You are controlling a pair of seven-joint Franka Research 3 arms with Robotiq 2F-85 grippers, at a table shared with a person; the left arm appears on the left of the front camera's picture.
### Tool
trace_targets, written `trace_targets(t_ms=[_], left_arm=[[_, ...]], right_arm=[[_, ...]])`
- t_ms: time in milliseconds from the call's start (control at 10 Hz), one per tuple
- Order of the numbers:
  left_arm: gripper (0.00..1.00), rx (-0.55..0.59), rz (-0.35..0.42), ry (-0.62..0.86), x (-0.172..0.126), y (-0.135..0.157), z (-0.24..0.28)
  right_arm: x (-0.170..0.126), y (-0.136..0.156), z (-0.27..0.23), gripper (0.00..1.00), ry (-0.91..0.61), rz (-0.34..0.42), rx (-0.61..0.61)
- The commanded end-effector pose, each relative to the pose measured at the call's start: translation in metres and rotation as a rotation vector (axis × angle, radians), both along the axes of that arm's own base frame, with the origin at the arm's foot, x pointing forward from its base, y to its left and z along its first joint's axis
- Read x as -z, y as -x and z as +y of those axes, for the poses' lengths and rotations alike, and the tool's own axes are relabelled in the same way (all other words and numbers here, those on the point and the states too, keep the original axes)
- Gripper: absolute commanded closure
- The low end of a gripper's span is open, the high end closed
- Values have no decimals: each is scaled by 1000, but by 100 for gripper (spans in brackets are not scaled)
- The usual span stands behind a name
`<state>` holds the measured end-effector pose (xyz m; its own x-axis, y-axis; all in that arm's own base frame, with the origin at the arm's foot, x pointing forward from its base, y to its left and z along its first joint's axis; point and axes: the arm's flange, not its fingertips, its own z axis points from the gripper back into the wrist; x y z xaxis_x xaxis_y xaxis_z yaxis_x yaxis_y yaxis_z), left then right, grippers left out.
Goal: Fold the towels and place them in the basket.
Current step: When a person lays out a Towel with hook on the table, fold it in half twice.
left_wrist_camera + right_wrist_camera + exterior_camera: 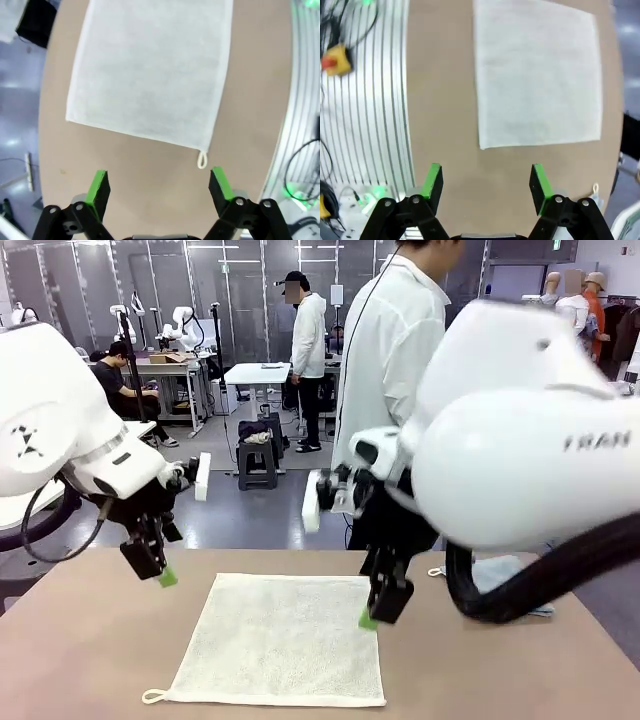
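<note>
A cream-white towel (280, 640) lies spread flat in the middle of the table, its corner loop (202, 160) at the near left corner. My left gripper (160, 573) hangs open above the table off the towel's far left corner; in the left wrist view the open left gripper (159, 182) holds nothing, with the towel (150, 70) ahead of it. My right gripper (375, 615) is open over the towel's far right corner. In the right wrist view the right gripper (486, 180) is empty, short of the towel (537, 75). A pale blue-grey towel (495, 575) lies at the far right, partly behind my right arm. The basket is out of view.
A person in a white shirt (400, 360) stands at the far side of the table. A ribbed metal surface (365, 125) with a yellow and red button box (335, 57) borders the table on the robot's side. Bare tabletop (90, 650) surrounds the cream towel.
</note>
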<state>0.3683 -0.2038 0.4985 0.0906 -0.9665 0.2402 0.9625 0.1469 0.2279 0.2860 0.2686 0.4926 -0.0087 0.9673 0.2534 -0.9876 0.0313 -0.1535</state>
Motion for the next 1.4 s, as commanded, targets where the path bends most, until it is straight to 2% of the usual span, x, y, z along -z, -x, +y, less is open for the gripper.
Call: trace_targets(t_ms=[0, 300, 400, 700, 900, 1000, 1300], left_arm=[[0, -21, -27, -64, 15, 25, -13], [0, 22, 0, -124, 49, 47, -18], [0, 38, -12, -129, 58, 50, -15], [0, 138, -15, -148, 91, 56, -10], [0, 136, -31, -147, 98, 55, -8], [0, 114, 14, -150, 77, 44, -22], [0, 114, 14, -150, 77, 44, -22]], right_arm=[[31, -14, 3, 13, 34, -1, -95], [70, -25, 12, 13, 108, 21, -122], [81, -31, 13, 13, 119, 28, -122], [100, -39, 14, 13, 125, 22, -85], [105, -38, 12, 13, 112, 28, -81], [100, -37, 10, 13, 123, 43, -93], [100, -37, 10, 13, 123, 43, -93]])
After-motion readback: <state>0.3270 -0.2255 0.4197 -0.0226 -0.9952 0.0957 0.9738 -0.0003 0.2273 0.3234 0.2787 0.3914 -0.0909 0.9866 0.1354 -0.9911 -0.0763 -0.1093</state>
